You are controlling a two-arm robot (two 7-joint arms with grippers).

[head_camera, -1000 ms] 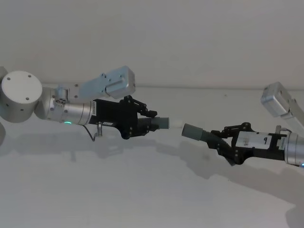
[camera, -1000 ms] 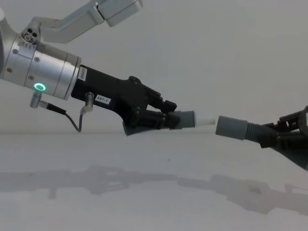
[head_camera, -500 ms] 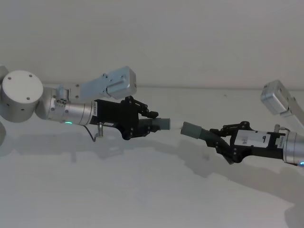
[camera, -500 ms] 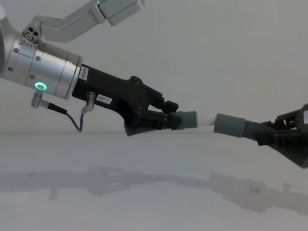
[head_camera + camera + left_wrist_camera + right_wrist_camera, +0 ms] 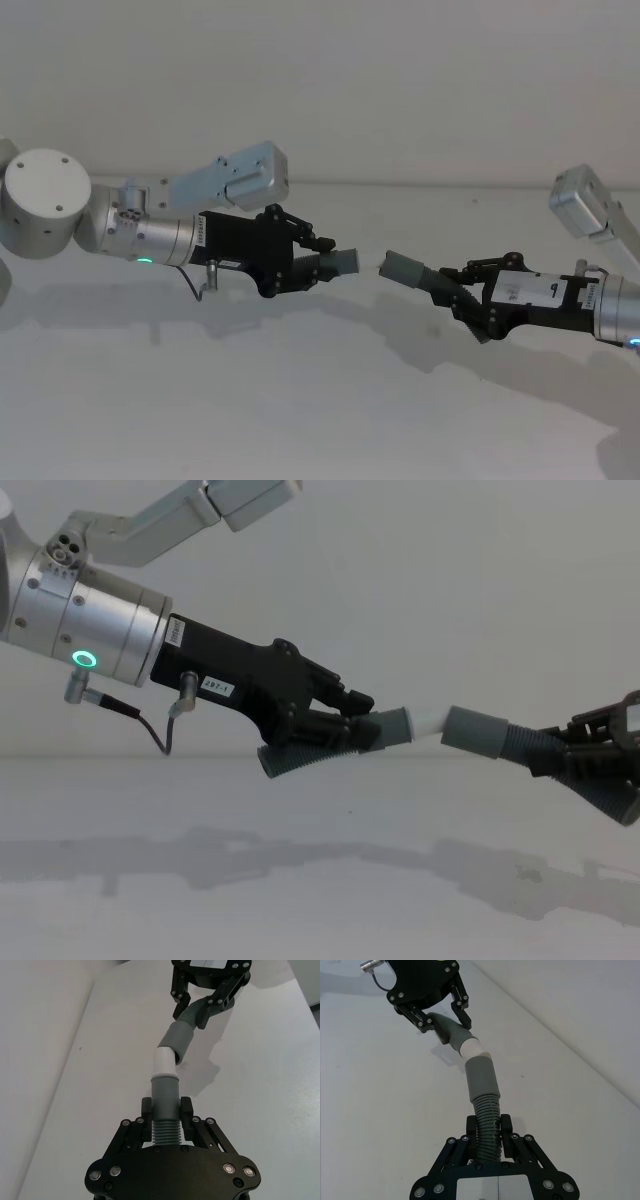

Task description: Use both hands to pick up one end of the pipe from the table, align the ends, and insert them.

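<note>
Both pipe pieces hang in the air above the off-white table (image 5: 300,400). My left gripper (image 5: 312,265) (image 5: 350,730) (image 5: 166,1115) is shut on the ribbed part of the left pipe piece (image 5: 166,1132), whose grey cuff (image 5: 395,728) ends in a whitish tip (image 5: 428,723) (image 5: 164,1060). Reaching in from the right, my right gripper (image 5: 462,288) (image 5: 489,1132) is shut on the ribs of the right pipe piece (image 5: 487,1110). Its grey cuff (image 5: 475,730) (image 5: 481,1077) meets the whitish tip at its mouth, the two pieces standing at a slight angle.
A pale wall rises behind the table's far edge (image 5: 420,185). The arms' silver links (image 5: 235,175) (image 5: 590,210) stand above and behind the grippers. Shadows of both arms lie on the table below.
The right gripper has carried its piece leftward, closing the small gap, so its cuff now touches the whitish tip. The left piece has tilted slightly.
</note>
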